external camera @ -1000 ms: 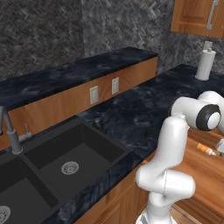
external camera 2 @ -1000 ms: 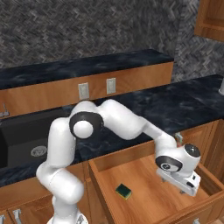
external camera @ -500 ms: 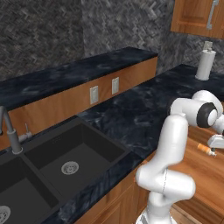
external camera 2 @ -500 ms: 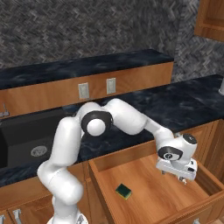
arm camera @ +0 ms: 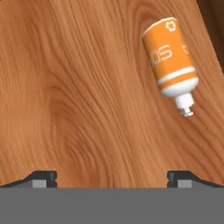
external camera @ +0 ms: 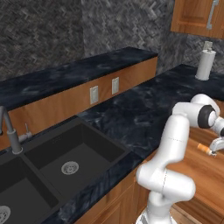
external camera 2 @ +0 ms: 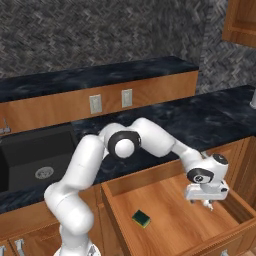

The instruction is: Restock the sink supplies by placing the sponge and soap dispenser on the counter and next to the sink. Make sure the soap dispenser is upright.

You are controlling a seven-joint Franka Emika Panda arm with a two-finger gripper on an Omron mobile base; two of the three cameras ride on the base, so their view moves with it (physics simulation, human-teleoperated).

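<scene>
soap dispenser (arm camera: 171, 57): orange body, pale lettering, white band and white pump end
sponge (external camera 2: 141, 218): yellow with a dark green top layer
drawer (external camera 2: 170, 215): orange-brown wood with swirling grain
desk (external camera: 131, 109): glossy black marble, faint grey veins
sink (external camera: 57, 162): dark grey-black basins, silver drains
wall (external camera: 52, 35): grey herringbone tile
paper towel roll (external camera: 205, 64): white

In the left base view the arm's wrist covers only a small part of the soap dispenser (external camera: 204, 149), the picture's edge cuts off the sink (external camera: 26, 192) and the gripper's fingers, and the paper towel roll (external camera: 205, 64) is too small to read.
</scene>
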